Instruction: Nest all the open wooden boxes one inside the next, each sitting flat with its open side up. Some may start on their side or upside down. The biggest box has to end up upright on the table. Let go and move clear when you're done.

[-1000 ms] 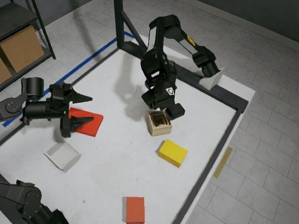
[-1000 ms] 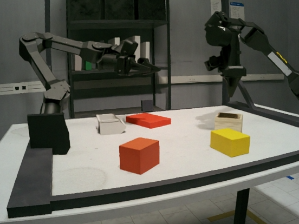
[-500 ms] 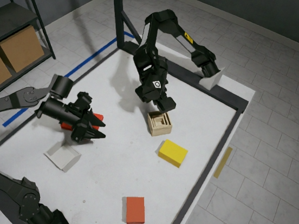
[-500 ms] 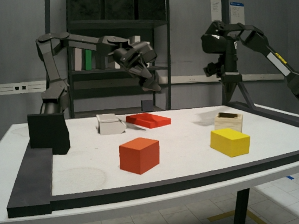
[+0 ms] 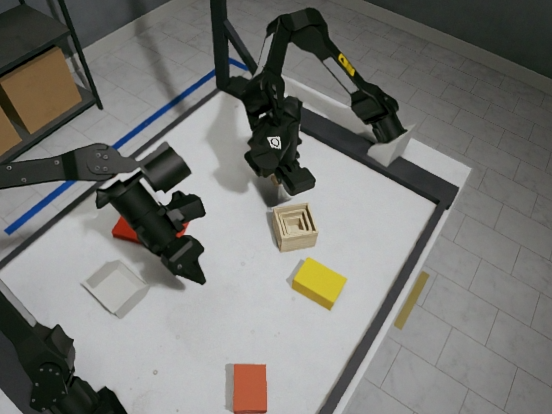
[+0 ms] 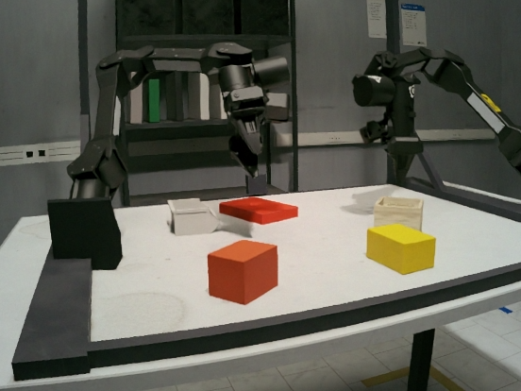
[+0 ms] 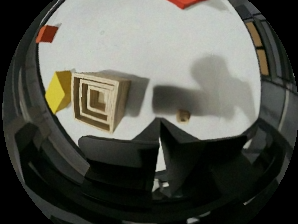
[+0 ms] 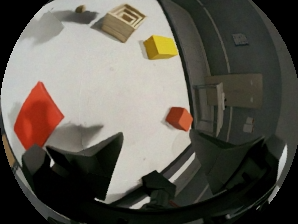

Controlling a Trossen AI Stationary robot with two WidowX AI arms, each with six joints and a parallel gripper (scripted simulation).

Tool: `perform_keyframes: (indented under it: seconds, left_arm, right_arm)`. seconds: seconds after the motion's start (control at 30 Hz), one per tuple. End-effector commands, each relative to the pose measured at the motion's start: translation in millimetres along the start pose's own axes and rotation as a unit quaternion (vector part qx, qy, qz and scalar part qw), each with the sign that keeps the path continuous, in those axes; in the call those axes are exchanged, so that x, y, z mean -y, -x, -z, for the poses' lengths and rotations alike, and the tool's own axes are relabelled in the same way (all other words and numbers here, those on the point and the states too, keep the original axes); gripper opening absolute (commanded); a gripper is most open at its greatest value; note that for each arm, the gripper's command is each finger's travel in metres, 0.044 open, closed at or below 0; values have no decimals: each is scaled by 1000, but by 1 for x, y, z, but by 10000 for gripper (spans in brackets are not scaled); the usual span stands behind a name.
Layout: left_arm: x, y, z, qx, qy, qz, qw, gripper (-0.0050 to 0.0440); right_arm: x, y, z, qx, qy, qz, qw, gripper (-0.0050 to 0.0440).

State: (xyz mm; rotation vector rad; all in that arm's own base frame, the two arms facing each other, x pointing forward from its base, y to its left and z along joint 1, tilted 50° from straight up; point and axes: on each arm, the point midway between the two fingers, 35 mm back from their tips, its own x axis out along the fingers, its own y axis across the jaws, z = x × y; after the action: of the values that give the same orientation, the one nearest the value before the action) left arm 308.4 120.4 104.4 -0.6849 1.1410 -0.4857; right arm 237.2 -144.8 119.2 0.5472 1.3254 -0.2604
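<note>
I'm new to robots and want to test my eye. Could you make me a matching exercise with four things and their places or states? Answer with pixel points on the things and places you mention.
1. Left gripper (image 5: 281,189) (image 6: 400,180) (image 7: 160,120)
2. Yellow block (image 5: 319,283) (image 6: 401,247) (image 7: 59,92) (image 8: 161,47)
3. Small loose wooden box (image 7: 183,116) (image 8: 80,9)
4. Right gripper (image 5: 204,245) (image 6: 255,165) (image 8: 156,133)

A. Fingers spread apart
B. On the table, outside the wooden nest (image 5: 296,242) (image 6: 398,218) (image 7: 120,100) (image 8: 116,28)
C. Closed, holding nothing
D. Nearest coloured block to the wooden nest

Pairs: 1-C, 2-D, 3-B, 4-A

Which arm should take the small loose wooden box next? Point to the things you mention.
Left, I'd say. Its tool (image 5: 284,198) (image 6: 401,180) (image 7: 160,120) is shut but close to the small loose wooden box (image 5: 274,180) (image 7: 183,116) (image 8: 80,9) and the nested boxes (image 5: 296,242) (image 6: 398,218) (image 7: 120,100) (image 8: 116,31). The right tool (image 5: 204,246) (image 6: 255,164) (image 8: 156,134) is open but farther off, nearer the red slab (image 5: 125,230) (image 6: 259,209) (image 7: 186,2) (image 8: 39,116).
</note>
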Motion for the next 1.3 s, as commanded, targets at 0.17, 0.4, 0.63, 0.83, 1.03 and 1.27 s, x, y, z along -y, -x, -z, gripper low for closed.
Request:
perform_keyframes:
  seconds: [0.17,0.4,0.63,0.83,1.03,1.27]
  left_arm:
    - [33,-11,10,9,-9,-1,1000,-50]
    - [46,-18,18,9,-11,2,1000,-50]
    - [61,-27,29,10,-13,6,1000,-50]
    - [60,-30,30,7,-9,7,1000,-50]
    - [61,-46,29,7,-10,9,1000,-50]
    - [60,-56,29,6,-10,5,1000,-50]
  right_arm:
    - [11,-3,7,-72,89,-148,982,400]
    - [17,0,7,-61,132,-231,962,400]
    - [27,8,2,-19,151,-322,934,400]
    - [26,8,3,-17,152,-327,932,400]
    - [26,8,3,-17,152,-327,932,400]
    - [26,8,3,-17,152,-327,932,400]
